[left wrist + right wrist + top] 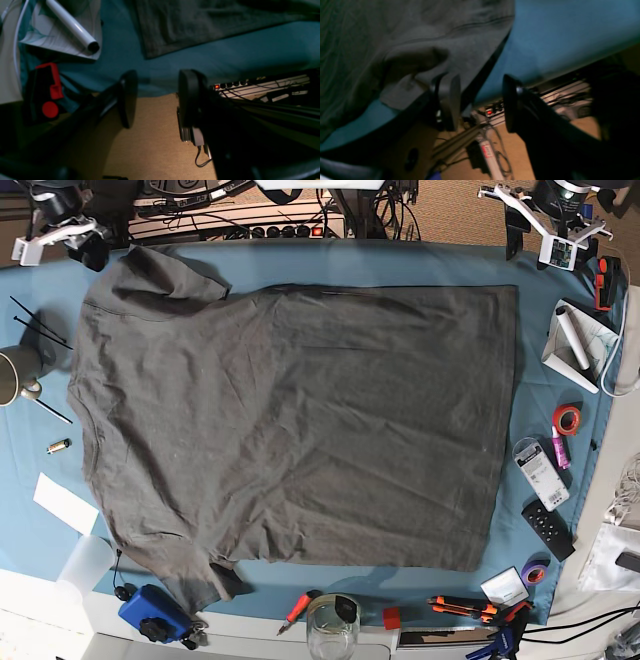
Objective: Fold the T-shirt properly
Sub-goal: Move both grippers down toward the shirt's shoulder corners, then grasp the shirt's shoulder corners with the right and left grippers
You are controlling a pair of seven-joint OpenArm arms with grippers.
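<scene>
The dark grey T-shirt (300, 420) lies spread flat on the teal table cloth (560, 480), sleeves toward the left and straight hem toward the right. My left gripper (540, 228) hovers open past the shirt's far right corner. In the left wrist view its jaws (157, 97) stand wide over the table edge, with the shirt's corner (200, 22) ahead of them. My right gripper (65, 235) is open at the far left by the upper sleeve. In the right wrist view the sleeve (407, 50) lies just beside the gripper's (480, 102) left finger (450, 100); nothing sits between the fingers.
A white tube (575, 340) on paper, a red tape roll (567, 418) and a black remote (548, 530) line the right side. A mug (15, 375) stands at the left. A glass jar (333, 625), a blue device (150, 612) and hand tools (470, 608) sit along the front edge.
</scene>
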